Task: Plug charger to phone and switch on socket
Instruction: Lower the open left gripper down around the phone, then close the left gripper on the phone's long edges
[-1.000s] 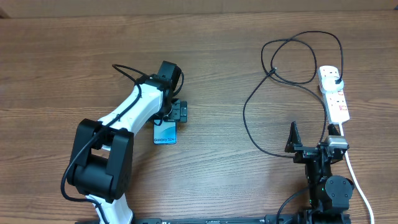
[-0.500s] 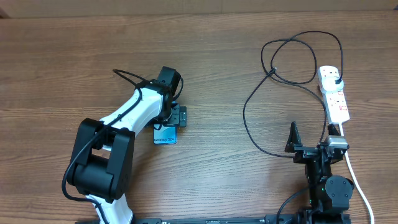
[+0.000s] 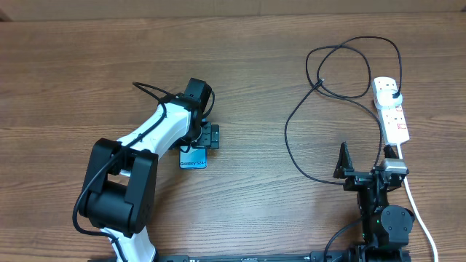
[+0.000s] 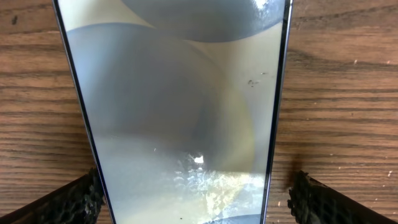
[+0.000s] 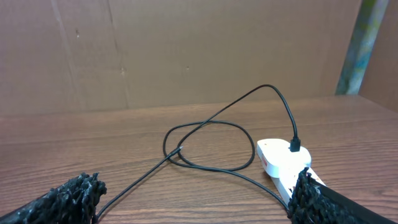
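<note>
Right gripper (image 3: 362,172) parked well above the table, just in front of its own base, jaws spread wide and empty. Its wrist view shows both fingertips (image 5: 71,194) at the frame's bottom corners with the charger cable and the socket between them.

Charger (image 3: 290,138) passes just left of this gripper, then runs away from it in big loops. Where its free end lies cannot be told.

Phone (image 3: 193,159) lies flat, screen up, mid-table on the left, well apart from the charger. Left gripper (image 4: 196,186) hangs directly over it, released. One finger (image 4: 69,200) sits off each long edge and the phone lies between them. A strip of wood shows between the phone's edge and the finger at frame right. At frame left the finger is close against the rim; contact cannot be told.

Socket (image 3: 391,109) lies at the far right, beyond the right gripper. A thick white cord (image 3: 418,207) trails back from it past that arm's base.

View differences:
- Overhead gives the phone's blue screen and dark lettering. The left wrist view gives only grey glare on the glass, no text.
- Overhead hides the left fingertips under the arm. The wrist view shows their spread.
- The right wrist view shows the charger's plug head (image 5: 295,146) standing in the socket's top. Overhead shows it as a dark spot.
</note>
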Controlling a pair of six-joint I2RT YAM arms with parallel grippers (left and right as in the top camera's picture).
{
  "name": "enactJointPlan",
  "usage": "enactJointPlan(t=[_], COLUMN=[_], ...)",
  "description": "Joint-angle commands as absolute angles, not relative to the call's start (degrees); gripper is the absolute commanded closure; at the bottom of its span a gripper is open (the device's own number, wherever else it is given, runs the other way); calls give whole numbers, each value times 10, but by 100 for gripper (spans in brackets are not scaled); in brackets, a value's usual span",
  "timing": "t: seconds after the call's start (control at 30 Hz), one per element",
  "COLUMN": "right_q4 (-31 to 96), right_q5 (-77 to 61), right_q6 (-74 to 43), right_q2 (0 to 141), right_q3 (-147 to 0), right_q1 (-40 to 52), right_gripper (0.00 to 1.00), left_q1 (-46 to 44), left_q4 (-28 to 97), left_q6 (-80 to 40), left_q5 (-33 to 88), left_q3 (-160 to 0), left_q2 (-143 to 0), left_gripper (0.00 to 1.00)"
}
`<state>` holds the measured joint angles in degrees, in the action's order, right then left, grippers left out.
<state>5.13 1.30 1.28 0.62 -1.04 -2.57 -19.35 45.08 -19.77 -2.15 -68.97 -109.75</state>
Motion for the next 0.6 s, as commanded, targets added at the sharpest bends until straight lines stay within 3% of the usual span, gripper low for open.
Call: enactJointPlan(t=[0.0,0.57], right_q4=[48,48], right_q5=[12,12], right_q6=[14,14], right_q2=[2,2], right_q3=[-5,-4], right_q1=[-23,-23], right_gripper=[0,0], left_q1=[-187,-187], left_q4=[448,409], left_q6=[-211,-215], left_q5=[-15,-14], left_q3=[-682,-633], left_q2=[-1103,-1103], left_gripper=[0,0])
